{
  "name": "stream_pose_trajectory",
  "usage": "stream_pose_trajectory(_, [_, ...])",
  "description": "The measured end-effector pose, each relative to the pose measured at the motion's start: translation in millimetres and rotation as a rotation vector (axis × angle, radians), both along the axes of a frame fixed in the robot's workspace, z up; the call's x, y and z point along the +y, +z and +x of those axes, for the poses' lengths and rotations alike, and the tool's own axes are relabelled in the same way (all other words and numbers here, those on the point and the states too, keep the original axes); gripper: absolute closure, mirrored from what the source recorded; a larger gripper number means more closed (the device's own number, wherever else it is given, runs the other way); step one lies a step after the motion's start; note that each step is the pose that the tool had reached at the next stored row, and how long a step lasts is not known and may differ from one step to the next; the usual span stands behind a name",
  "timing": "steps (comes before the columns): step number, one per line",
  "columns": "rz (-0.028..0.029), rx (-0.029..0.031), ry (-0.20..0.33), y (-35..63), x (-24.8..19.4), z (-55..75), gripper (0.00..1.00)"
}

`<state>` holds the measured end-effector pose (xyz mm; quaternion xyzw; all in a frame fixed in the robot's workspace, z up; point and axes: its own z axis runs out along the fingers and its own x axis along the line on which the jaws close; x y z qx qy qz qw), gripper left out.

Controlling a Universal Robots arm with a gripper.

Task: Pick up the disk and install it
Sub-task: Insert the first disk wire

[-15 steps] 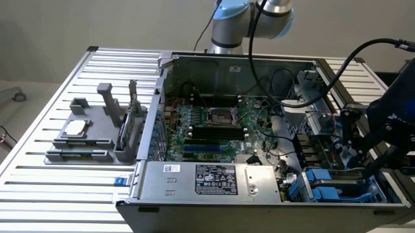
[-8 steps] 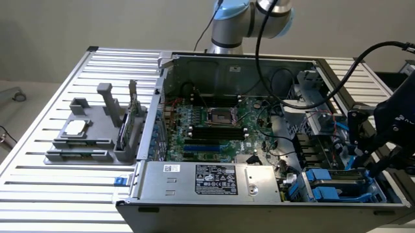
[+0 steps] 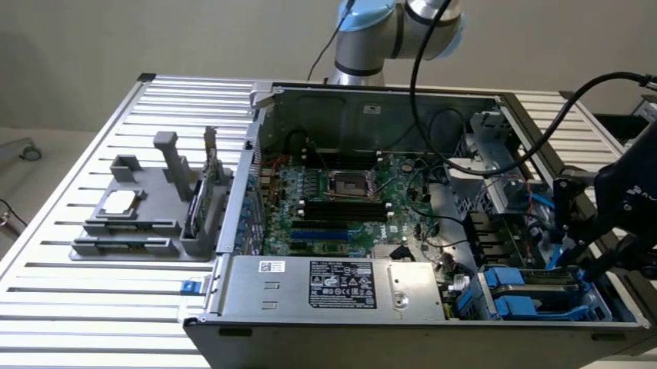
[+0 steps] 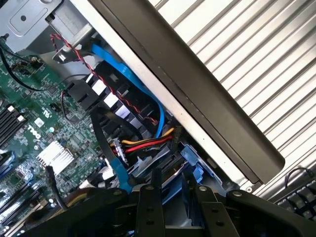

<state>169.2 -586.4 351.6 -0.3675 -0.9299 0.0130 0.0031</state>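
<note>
One gripper hangs at one disk in the case bay. The disk is largely hidden. I cannot tell whether the gripper is clamped or released.

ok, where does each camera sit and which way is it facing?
Exterior view: off the arm, high up, looking down into the open computer case on the slatted table; arm and end effector show.
Wrist view: on the wrist, looking past the end effector toward the blue drive carriers.
Shared: motherboard, blue drive carriers.

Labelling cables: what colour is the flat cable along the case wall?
Blue; the flat cable shows best in the wrist view.
</note>
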Motion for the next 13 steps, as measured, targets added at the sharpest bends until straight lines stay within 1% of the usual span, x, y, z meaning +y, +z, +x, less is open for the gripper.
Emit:
stream_pose_trajectory(7, [0.0013,0.0144,-0.011,-6.0,4.0,5.1,0.69])
stream_pose_trajectory(13, [0.0014,0.027,-0.022,-9.2,8.8,8.5,0.69])
